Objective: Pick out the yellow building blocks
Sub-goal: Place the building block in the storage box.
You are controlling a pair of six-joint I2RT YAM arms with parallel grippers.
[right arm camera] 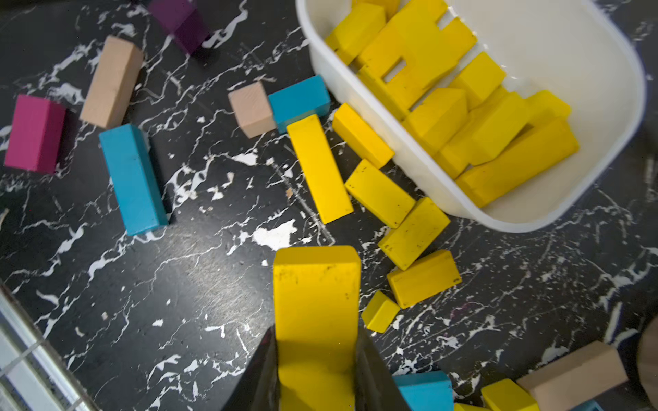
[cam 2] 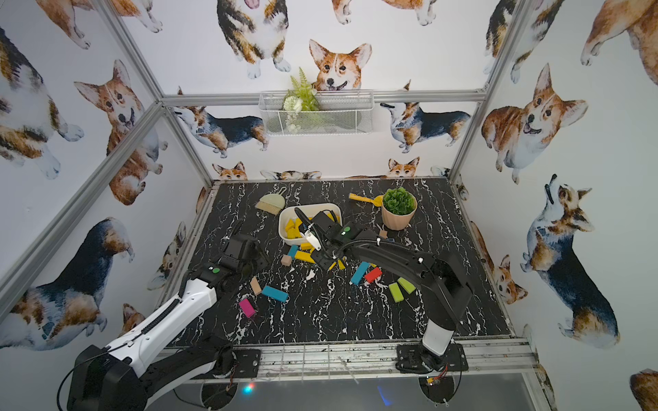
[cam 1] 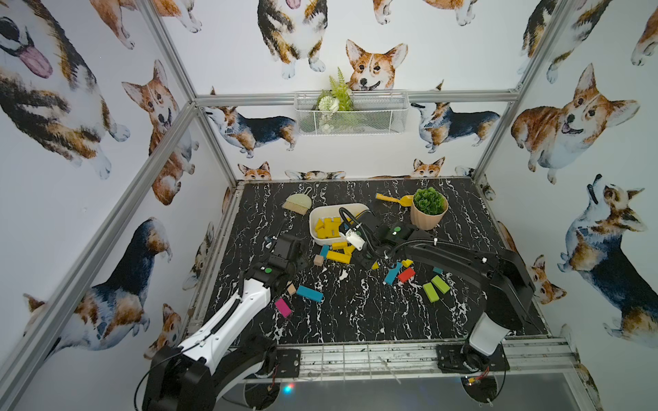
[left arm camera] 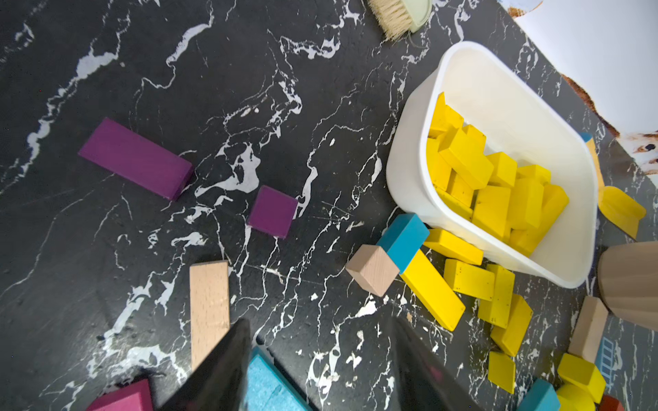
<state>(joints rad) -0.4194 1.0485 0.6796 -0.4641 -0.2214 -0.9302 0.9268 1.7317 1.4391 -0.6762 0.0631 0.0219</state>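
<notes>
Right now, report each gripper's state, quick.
Left gripper: open, gripping nothing.
Right gripper: shut on a yellow block, held above the table.

Open and bare across the near half of the desk [cam 1: 374, 320], between the pink block [cam 1: 283, 307] and the lime-green bars [cam 1: 431, 292]. Cluttered just in front of the white tub [cam 1: 312, 227] with loose yellow blocks [cam 1: 337, 255]. Hemmed toward the far right corner by potted plant [cam 1: 429, 213] and scoop [cam 1: 390, 200]; brush [cam 1: 297, 204] near the far edge, left of the tub.
</notes>
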